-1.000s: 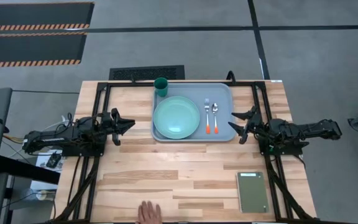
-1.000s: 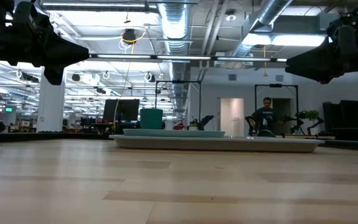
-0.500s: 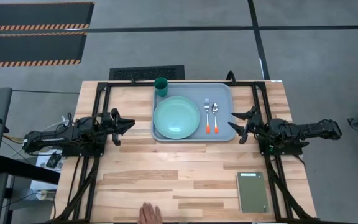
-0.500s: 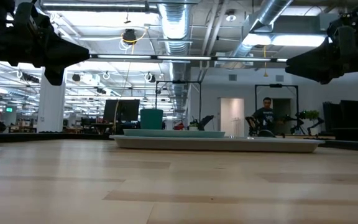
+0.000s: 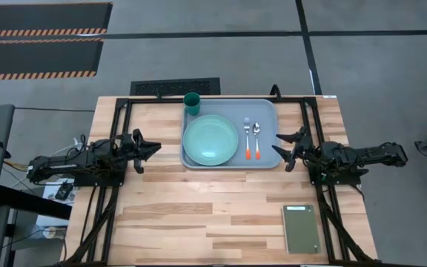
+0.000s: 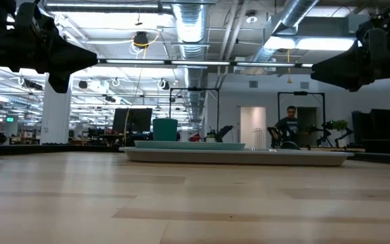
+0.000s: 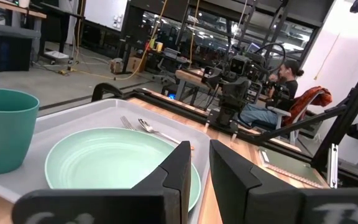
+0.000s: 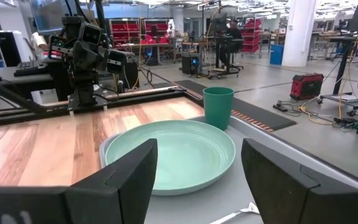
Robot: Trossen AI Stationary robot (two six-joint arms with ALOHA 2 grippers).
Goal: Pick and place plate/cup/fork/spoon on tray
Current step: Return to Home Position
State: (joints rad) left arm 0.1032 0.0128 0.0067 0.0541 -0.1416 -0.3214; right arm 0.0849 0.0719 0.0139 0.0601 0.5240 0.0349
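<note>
The pale blue-grey tray (image 5: pixel 265 111) lies at the table's far middle. On it rest the mint-green plate (image 5: pixel 210 139), the dark green cup (image 5: pixel 192 102) upright at its far left corner, and the fork (image 5: pixel 247 137) and spoon (image 5: pixel 256 137) side by side, right of the plate. My left gripper (image 5: pixel 159 148) hovers left of the tray, its fingers nearly together and empty. My right gripper (image 5: pixel 275 144) hovers right of the tray, open and empty. The plate (image 7: pixel 114 162) and cup (image 7: pixel 2 127) also show in the left wrist view.
A small dark green-grey slab (image 5: pixel 302 228) lies near the table's near right corner. Black frame rails (image 5: pixel 117 133) run along both sides of the table. Bare wood (image 5: pixel 199 215) stretches between the tray and the near edge. A person (image 6: pixel 290 127) stands far off in the room.
A person's hand that showed at the table's near edge has gone out of view. Both arms and the tableware have kept still.
</note>
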